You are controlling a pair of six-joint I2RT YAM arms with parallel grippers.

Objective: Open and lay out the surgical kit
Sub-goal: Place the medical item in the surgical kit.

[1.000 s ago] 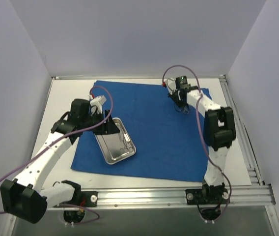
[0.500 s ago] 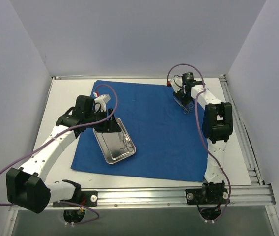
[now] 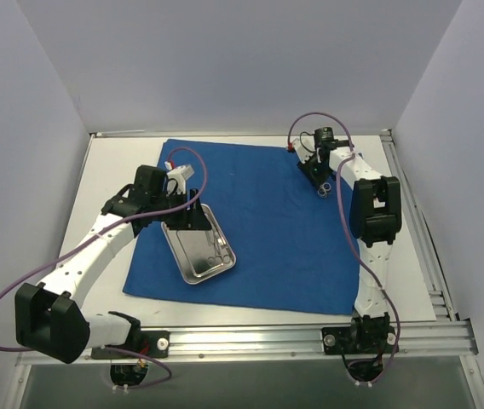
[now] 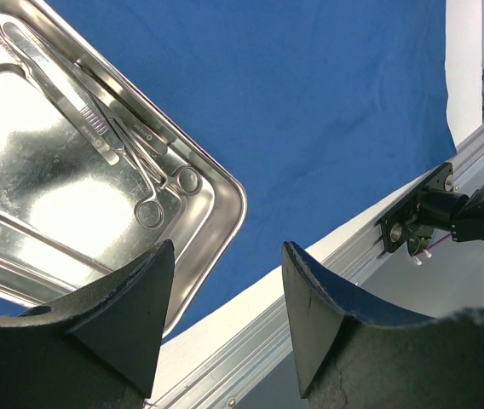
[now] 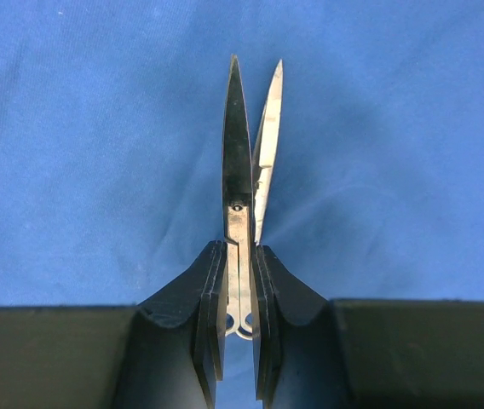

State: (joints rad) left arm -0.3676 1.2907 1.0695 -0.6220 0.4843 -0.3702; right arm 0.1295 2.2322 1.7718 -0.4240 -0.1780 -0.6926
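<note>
Over the blue cloth (image 3: 276, 230), right tool (image 5: 240, 251) grips scissors (image 5: 235, 153); left tool (image 4: 227, 249) gapes by tray (image 4: 54, 196).

Glossy steel tray (image 3: 189, 249), matt blue cloth (image 3: 267, 230)

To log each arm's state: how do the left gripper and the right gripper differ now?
The left gripper is open and empty; the right gripper is shut on the scissors. The left hangs over the tray's edge, the right over bare cloth. Both are black.
</note>
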